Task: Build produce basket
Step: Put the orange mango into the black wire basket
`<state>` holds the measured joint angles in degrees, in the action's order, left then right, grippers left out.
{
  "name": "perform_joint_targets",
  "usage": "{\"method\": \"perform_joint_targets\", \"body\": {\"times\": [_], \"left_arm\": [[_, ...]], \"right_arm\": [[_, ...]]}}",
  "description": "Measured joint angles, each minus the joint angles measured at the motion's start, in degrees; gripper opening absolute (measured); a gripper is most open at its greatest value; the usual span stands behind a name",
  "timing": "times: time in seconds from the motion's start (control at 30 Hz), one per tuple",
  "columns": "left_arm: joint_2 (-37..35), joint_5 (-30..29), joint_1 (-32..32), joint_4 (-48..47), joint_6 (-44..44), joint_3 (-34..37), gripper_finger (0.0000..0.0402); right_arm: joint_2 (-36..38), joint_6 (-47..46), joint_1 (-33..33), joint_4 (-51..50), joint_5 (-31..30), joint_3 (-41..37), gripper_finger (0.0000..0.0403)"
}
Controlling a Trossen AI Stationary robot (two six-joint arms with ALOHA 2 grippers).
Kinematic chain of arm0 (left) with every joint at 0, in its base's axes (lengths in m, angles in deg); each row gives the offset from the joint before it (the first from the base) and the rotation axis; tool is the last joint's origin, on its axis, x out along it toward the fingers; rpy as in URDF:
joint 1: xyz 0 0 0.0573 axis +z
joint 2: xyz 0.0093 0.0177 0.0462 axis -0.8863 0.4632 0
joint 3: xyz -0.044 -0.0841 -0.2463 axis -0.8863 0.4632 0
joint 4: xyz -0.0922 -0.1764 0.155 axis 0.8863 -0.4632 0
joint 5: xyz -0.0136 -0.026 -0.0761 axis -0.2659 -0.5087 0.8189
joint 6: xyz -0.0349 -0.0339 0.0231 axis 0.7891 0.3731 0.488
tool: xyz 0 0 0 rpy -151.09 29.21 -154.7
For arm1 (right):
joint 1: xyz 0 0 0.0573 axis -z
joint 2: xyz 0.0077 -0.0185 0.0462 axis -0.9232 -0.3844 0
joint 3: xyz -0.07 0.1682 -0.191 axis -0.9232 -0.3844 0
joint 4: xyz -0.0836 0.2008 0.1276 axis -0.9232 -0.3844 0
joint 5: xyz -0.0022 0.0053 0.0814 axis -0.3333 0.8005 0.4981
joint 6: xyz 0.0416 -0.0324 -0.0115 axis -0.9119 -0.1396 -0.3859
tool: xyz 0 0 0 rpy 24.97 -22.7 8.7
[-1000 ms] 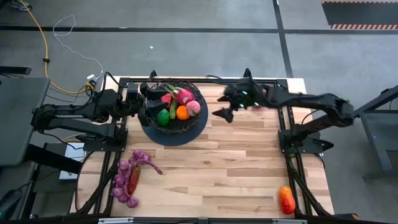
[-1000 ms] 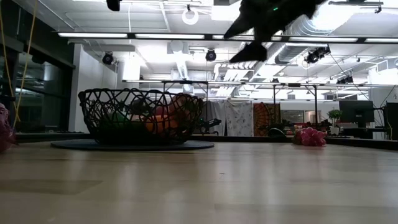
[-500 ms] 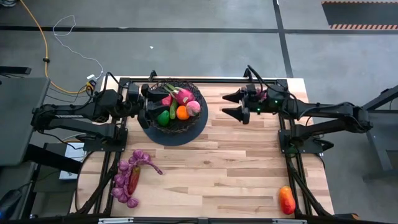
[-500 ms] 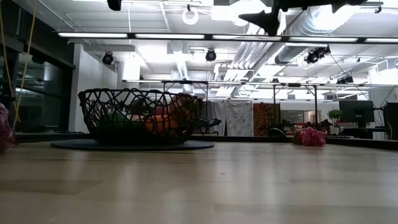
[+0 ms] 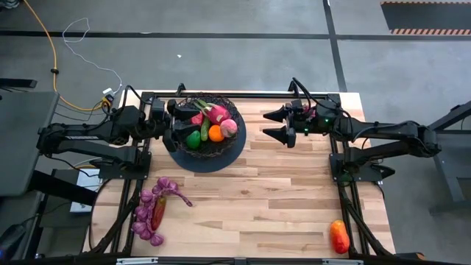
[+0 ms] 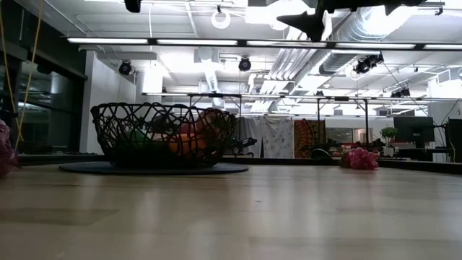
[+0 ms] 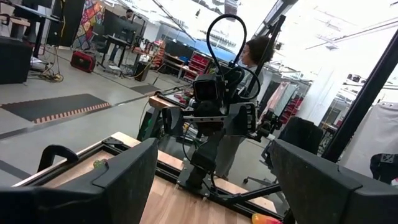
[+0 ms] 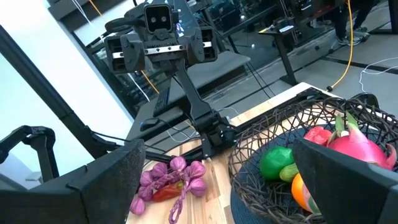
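Note:
The black wire basket (image 5: 207, 124) stands on its dark round base (image 5: 210, 157) at the table's far left. Inside lie a green lime (image 5: 193, 138), an orange (image 5: 215, 133), a pink fruit (image 5: 229, 127) and a red-pink fruit (image 8: 354, 149). My left gripper (image 5: 175, 122) hangs open, raised over the basket's left rim, pointing level toward the right. My right gripper (image 5: 266, 124) is open, raised right of the basket and pointing level at it. Purple onions (image 5: 151, 213) with a red pepper lie near the front left. A red-orange mango (image 5: 338, 237) lies at the front right.
A pink piece of produce (image 6: 359, 159) lies on the table toward the far right, below my right arm. Bare wooden tabletop (image 5: 257, 191) stretches between the basket, the onions and the mango. Black frame rails run along the table's left and right edges.
My right gripper has risen and drawn back toward the table's right edge, tipping up from a downward slant to level. Its fingers stay open. It has kept still over the last half second. The basket and produce have not moved.

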<state>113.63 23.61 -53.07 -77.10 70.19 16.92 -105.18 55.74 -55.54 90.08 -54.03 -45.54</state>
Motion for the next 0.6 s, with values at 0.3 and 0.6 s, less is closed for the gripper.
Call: {"method": "perform_joint_targets", "body": {"times": [0.3,0.6], "left_arm": [[0.02,-0.97,0.00,-1.78,0.44,0.00,0.0303],[1.65,-1.09,-0.02,-2.13,1.28,0.00,0.0303]], "right_arm": [[0.00,0.01,0.00,-0.02,0.00,0.00,0.0398],[-1.09,-10.70,-1.02,-22.60,5.74,5.50,0.0398]]}}
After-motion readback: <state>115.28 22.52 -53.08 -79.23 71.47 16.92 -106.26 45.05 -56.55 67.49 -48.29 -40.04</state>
